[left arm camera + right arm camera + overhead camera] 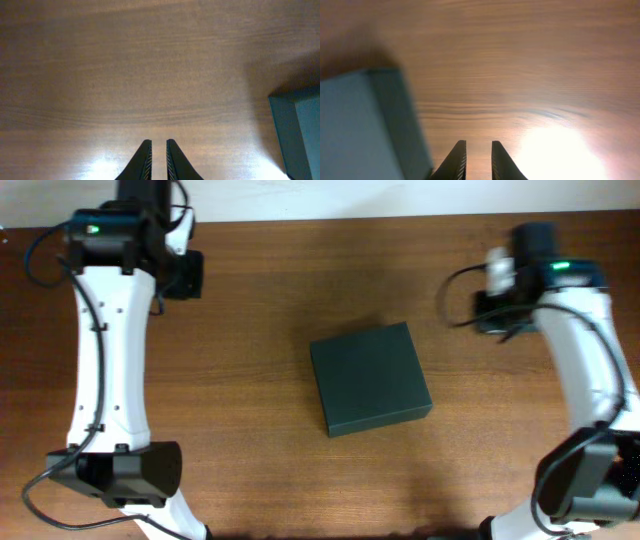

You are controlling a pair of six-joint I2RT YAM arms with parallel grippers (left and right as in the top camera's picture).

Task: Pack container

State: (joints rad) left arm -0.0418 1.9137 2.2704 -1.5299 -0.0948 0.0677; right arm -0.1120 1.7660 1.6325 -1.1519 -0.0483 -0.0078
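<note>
1. The left gripper point(159, 144) is showing its fingers point(144, 159) parted by only a narrow slit, and they are holding nothing; they are hanging over bare table point(250, 300).
2. The right gripper point(478, 144) is looking the same to me: fingers point(454, 161) a thin gap apart, gripping nothing, over bare wood.
3. The container point(370, 378) is lying flat near the middle of the table, between the two arms and well apart from both grippers.
4. From overhead I am seeing its top face closed and flat, a plain matte dark green.
5. It is sitting slightly skewed to the table edges: in the overhead view its far edge is rising toward the right side.
6. Its outline is looking close to square, so I cannot tell which way its long axis is running.
7. In the left wrist view one corner of it point(297, 135) is showing at the right edge; in the right wrist view it point(360, 125) is filling the lower left, just beside the fingers.
</note>
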